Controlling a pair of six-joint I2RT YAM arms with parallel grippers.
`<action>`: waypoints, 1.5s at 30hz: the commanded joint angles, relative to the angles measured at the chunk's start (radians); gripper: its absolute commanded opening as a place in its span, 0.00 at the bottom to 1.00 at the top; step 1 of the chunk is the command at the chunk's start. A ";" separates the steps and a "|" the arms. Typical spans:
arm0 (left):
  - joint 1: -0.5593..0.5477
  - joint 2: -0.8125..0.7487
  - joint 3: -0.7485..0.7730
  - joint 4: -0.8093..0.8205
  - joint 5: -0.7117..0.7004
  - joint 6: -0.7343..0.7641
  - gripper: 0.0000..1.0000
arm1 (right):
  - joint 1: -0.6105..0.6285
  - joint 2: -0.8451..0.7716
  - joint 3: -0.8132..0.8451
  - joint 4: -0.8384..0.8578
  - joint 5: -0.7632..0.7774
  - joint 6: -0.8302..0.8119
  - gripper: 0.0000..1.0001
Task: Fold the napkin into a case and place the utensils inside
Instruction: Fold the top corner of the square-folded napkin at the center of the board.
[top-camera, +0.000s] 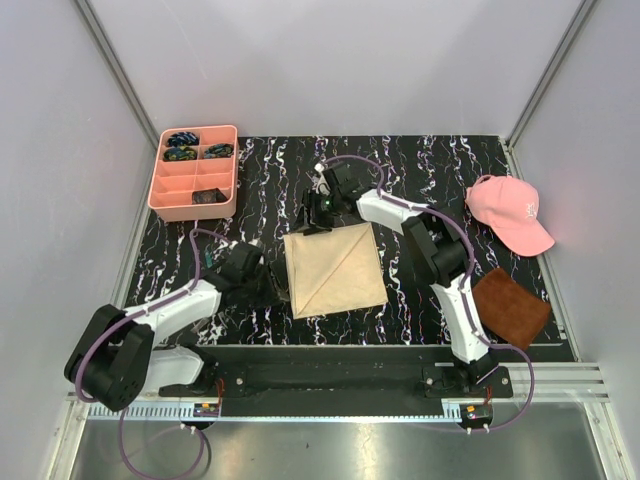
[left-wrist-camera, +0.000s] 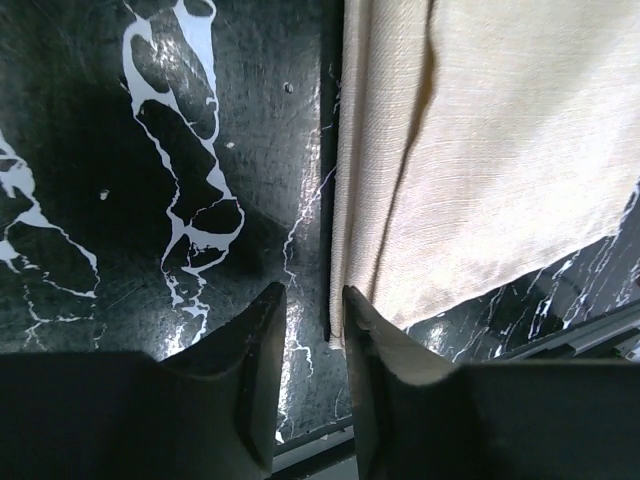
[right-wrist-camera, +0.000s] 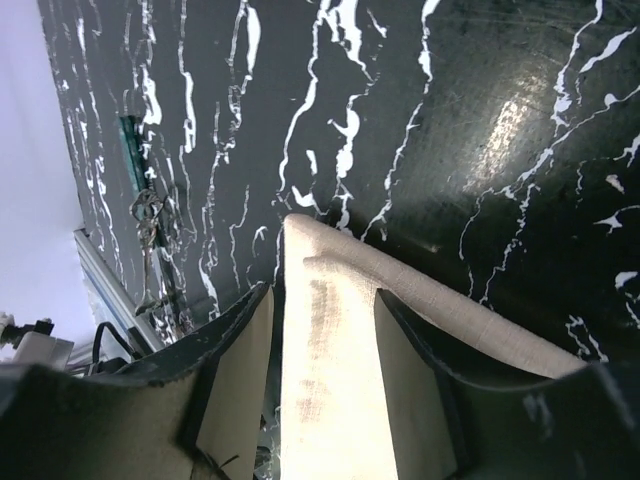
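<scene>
Beige napkin (top-camera: 335, 270) lies folded mid-bench (top-camera: 430, 170). The right tool (right-wrist-camera: 325, 300), half open, straddles its far corner. The left tool (left-wrist-camera: 312, 300), slightly open and empty, sits beside its left edge. Folding step; next, both likely must pinch cloth.

Plain pale grey walls (top-camera: 330, 60) enclose a black, white-veined marble-look tabletop (top-camera: 440, 160), a silvery metal rail (top-camera: 330, 412) along its near edge.

— At the far left corner of the bench (top-camera: 440, 160)?
— Salmon-pink tray (top-camera: 175, 188), split into compartments; small dark blue-green items (top-camera: 183, 139) in the far ones, something dark (top-camera: 209, 196) in the near right one.
— And along the right edge?
— Pink cap (top-camera: 508, 210) about the middle, brim toward the near side; brown suede-like square (top-camera: 511, 308) closer to the near right corner, apart from the cap.
</scene>
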 joint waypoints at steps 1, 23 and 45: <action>0.002 0.017 0.023 0.071 0.031 0.006 0.31 | 0.026 0.034 0.056 0.011 -0.012 0.010 0.52; 0.001 0.056 -0.003 0.121 0.036 -0.006 0.25 | 0.064 0.068 0.081 -0.029 0.051 -0.010 0.18; 0.001 -0.042 0.036 0.066 0.066 -0.015 0.27 | 0.072 -0.073 -0.010 -0.021 0.042 0.010 0.51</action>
